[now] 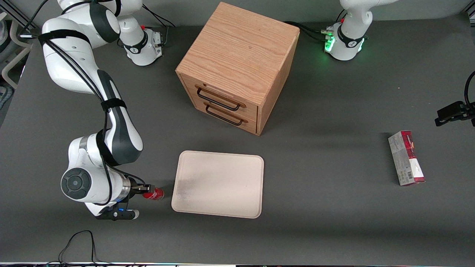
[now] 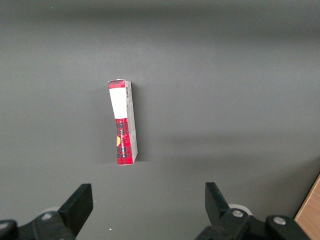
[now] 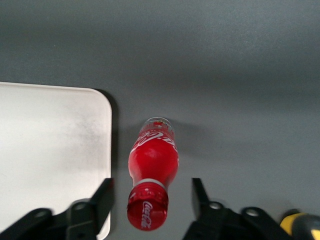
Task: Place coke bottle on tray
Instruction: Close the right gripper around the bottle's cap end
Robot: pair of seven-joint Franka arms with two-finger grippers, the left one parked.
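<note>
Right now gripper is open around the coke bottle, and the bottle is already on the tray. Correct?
Not quite. The gripper is open around the coke bottle, but the bottle is on the table beside the tray, not on it. The right wrist view shows it off the tray's rim.

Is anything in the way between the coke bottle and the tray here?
Nothing visible. The coke bottle stands between the open fingers of the gripper, right beside the tray, with only bare table between them. The wooden drawer cabinet and carton box sit clear.
</note>
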